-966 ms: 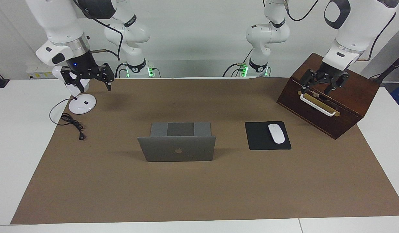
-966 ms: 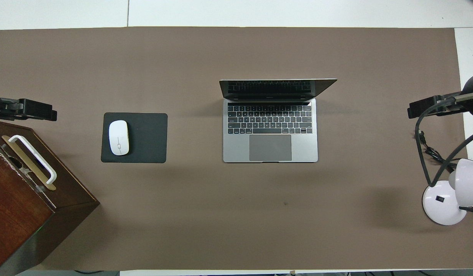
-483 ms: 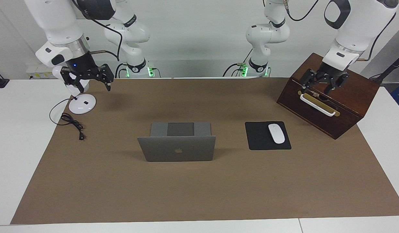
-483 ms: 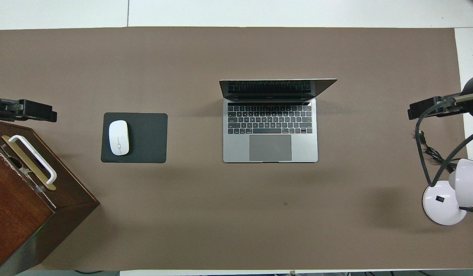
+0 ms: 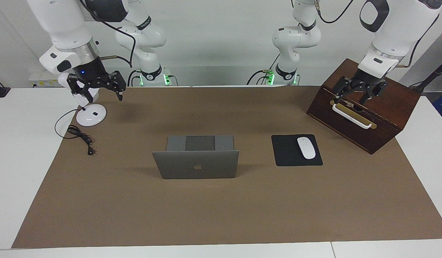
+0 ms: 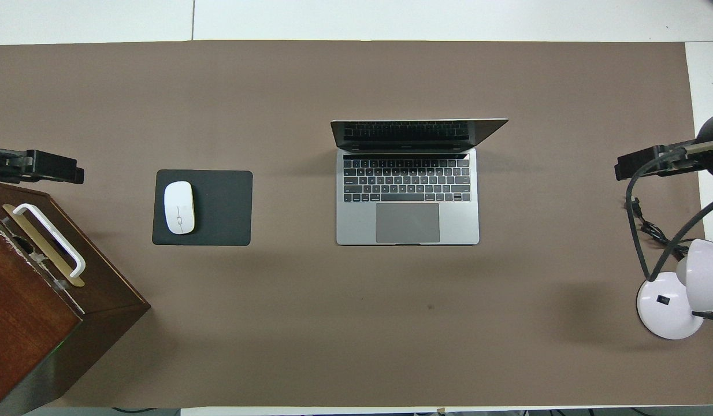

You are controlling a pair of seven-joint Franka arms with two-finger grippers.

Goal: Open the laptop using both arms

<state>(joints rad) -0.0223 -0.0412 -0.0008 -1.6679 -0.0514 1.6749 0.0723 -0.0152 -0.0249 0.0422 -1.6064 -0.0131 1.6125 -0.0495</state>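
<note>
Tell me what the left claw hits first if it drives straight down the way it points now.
Most likely the brown mat: the left claw, open, hangs over the mat just past the wooden box's white handle. The gap between them is hard to judge; it touches nothing visibly.

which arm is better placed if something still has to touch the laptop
Neither clearly. The laptop already stands open. The left gripper hangs open over the mat beside the wooden box; the right gripper hangs open over the mat beyond the lamp base. Both are well clear.
</note>
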